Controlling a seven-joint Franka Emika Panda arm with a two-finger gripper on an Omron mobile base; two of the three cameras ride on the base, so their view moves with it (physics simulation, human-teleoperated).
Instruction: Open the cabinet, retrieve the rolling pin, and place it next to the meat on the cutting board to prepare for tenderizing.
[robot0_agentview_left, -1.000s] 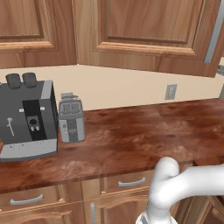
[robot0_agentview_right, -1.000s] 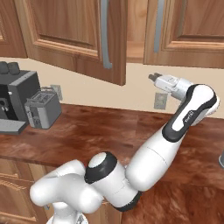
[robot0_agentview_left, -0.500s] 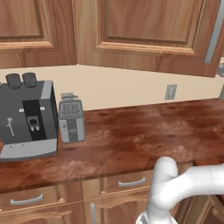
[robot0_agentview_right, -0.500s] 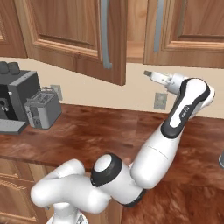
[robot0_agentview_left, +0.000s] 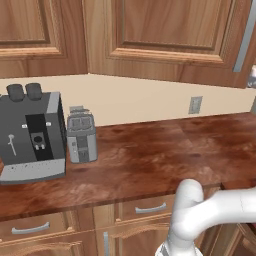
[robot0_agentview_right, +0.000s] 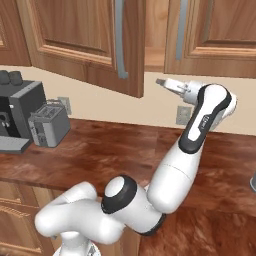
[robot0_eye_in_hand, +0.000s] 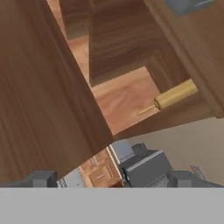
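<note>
Just below the cabinet (robot0_agentview_right: 100, 40) door edge, the gripper (robot0_agentview_right: 161, 82) hangs with jaws wide, nothing held. Rolling pin (robot0_eye_in_hand: 175, 95) lies on the cabinet's inner shelf. Rise clear of the door, centre on the pin's barrel.

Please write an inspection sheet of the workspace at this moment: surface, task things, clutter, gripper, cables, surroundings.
Surface: brown mottled counter, bare in the middle.
Job's things: cabinet door swung open; rolling pin lying on the inner shelf, partly hidden by the frame.
Clutter: coffee machine and toaster side by side at the counter's left.
Grippers: gripper open, empty, raised below the cabinet opening, pointing left.
Cables: nothing seen.
Surroundings: wall outlet; drawers below the counter; closed cabinet doors on either side.
</note>
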